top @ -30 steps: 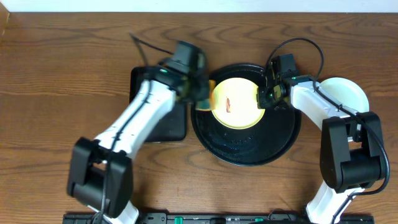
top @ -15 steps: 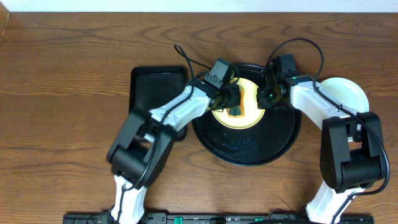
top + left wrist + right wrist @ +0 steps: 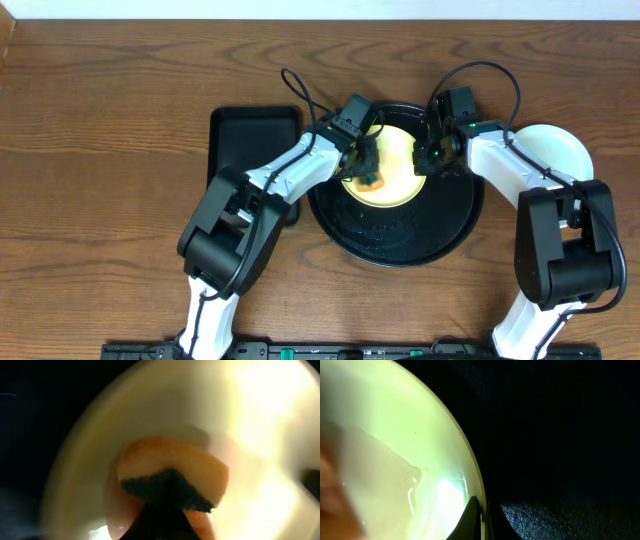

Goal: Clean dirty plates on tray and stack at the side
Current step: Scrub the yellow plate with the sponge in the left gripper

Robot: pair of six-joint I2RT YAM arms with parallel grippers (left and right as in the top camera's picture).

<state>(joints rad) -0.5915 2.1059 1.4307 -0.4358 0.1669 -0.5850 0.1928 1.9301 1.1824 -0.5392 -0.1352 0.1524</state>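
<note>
Pressure must be even: our left end effector (image 3: 366, 168), clamped on the sponge (image 3: 170, 462), scrubs the plate (image 3: 398, 158) in the tray (image 3: 400, 245) nearer the table's far edge, while our right end effector (image 3: 425, 158) pinches its rim steady.

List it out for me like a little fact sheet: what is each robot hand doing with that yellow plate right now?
Left hand: shut on an orange sponge, which is on the yellow plate
Right hand: shut on that plate's right rim
Plate sits in: round black tray
Off to the right: pale plate, outside the tray
</note>
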